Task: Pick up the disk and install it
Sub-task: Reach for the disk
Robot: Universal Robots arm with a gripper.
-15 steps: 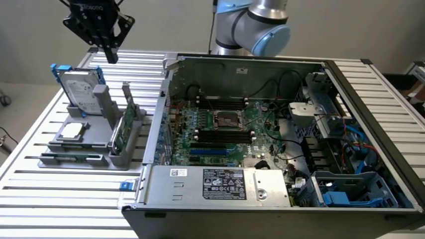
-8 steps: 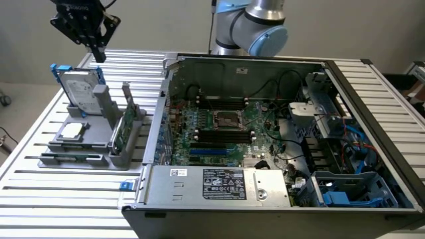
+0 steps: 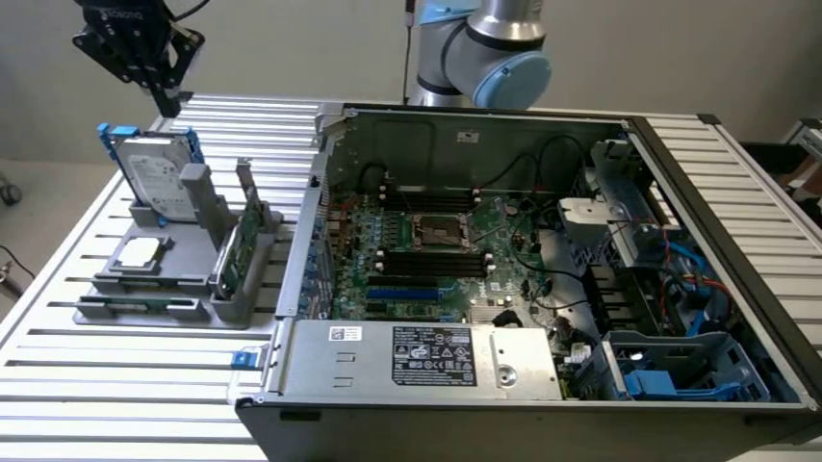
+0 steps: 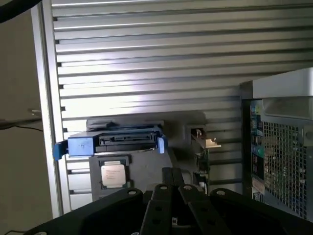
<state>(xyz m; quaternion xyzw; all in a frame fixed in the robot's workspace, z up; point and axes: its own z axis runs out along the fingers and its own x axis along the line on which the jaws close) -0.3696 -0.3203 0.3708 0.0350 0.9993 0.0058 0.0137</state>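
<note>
Gripper [image 3: 167, 100] closed, empty, above upright disk [image 3: 150, 173], in grey holder [image 3: 192, 197]

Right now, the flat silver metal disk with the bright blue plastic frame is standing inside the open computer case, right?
No: the flat silver metal disk with the bright blue plastic frame is standing in a grey rack beside the open computer case, as the exterior view shows.

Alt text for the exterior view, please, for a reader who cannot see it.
The gripper hangs above, not touching, the blue-framed disk, which stands on edge in a grey holder on a slatted table. An open computer case sits to the exterior view's right, motherboard exposed.
</note>
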